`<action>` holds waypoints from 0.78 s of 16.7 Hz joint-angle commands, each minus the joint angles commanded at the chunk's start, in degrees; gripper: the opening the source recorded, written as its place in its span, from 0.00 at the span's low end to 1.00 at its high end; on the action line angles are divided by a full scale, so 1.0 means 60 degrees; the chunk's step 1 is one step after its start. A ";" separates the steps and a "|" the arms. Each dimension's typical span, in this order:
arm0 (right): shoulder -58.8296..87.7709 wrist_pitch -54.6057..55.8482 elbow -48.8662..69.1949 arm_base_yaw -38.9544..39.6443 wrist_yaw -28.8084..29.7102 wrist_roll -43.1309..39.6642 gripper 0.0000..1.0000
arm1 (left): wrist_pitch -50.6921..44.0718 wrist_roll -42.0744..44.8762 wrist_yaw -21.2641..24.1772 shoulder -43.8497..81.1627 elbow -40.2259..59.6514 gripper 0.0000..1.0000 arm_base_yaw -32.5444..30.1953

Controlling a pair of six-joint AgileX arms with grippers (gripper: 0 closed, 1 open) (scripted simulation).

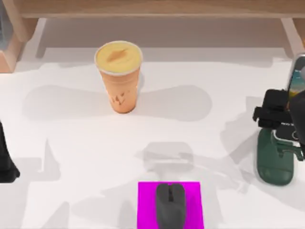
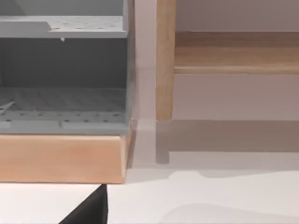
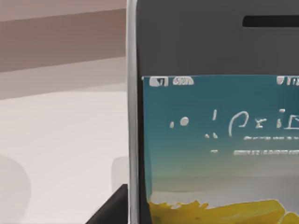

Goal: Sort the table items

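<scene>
Items on the table (image 1: 71, 143): orange cup (image 1: 119, 76) upright toward the far edge, smartphone (image 1: 296, 78) at the right edge with the right gripper (image 1: 281, 117), grip unclear, above the green stand (image 1: 274, 164). Mouse (image 1: 170, 206) rests on the magenta square (image 1: 145, 205), near edge. Left arm (image 1: 5, 157) parked left.

The surface (image 1: 71, 143) looks smooth, matt white; the smartphone (image 3: 210, 140) screen is shiny glass; the shelf frame (image 2: 60, 158) is pale wood.
</scene>
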 joint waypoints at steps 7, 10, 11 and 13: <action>0.0000 0.0000 0.0000 0.0000 0.0000 0.0000 0.68 | 0.0000 0.0000 0.0000 0.0000 0.0000 1.00 0.0000; 0.0000 0.0000 0.0000 0.0000 0.0000 0.0000 0.90 | 0.0000 0.0000 0.0000 0.0000 0.0000 1.00 0.0000; 0.0000 0.0000 0.0000 0.0000 0.0000 0.0000 0.98 | 0.0000 0.0000 0.0000 0.0000 0.0000 1.00 0.0000; 0.0000 0.0000 0.0000 0.0000 0.0000 0.0000 1.00 | 0.0000 0.0000 0.0000 0.0000 0.0000 1.00 0.0000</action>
